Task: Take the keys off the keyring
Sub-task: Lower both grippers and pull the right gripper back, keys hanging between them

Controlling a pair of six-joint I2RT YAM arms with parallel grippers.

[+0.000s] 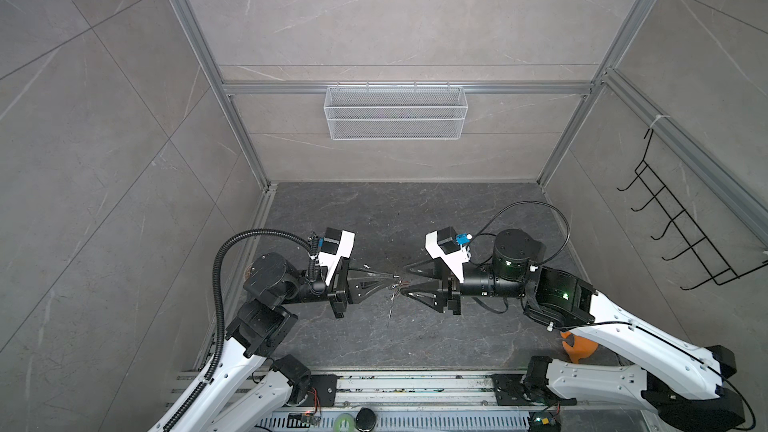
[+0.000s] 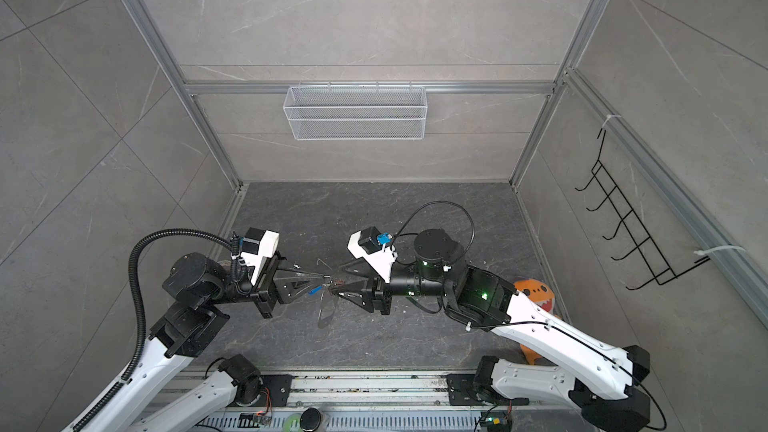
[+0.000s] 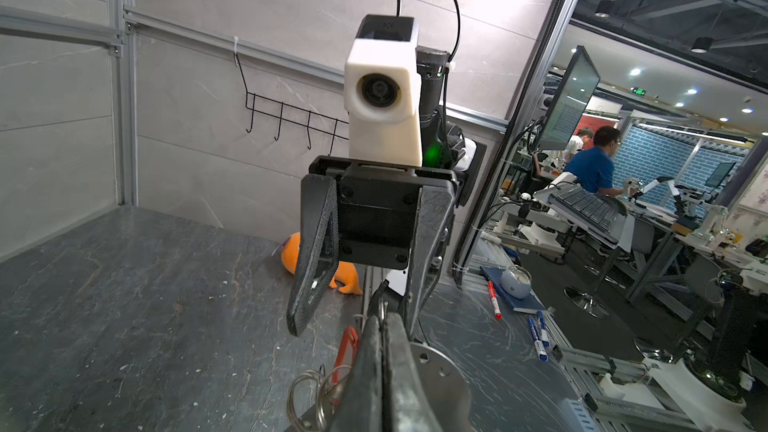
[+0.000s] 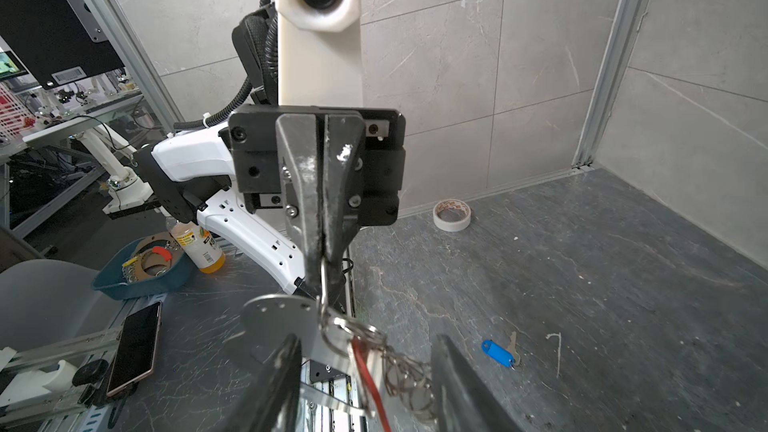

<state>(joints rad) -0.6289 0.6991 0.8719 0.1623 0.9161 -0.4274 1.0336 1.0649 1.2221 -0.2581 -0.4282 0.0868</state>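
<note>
My left gripper [image 1: 396, 277] is shut on a ring of the keyring [image 4: 399, 371] and holds it above the table. The flat grey tag [image 4: 278, 322] hangs beside my left fingertips [image 3: 376, 338]. The red key [image 4: 365, 371] dangles from the silver rings [image 3: 307, 392]. My right gripper [image 4: 370, 384] is open, its fingers on either side of the rings and the red key without touching them. In both top views the two grippers meet tip to tip at the table's middle. The blue key [image 4: 498, 353] lies loose on the table, a small silver piece [image 4: 513, 344] against it.
A tape roll [image 4: 451, 215] lies by the left wall. An orange toy [image 2: 536, 284] sits under the right arm. A white mesh basket [image 1: 395, 112] hangs on the back wall and a black hook rack [image 1: 681, 218] on the right wall.
</note>
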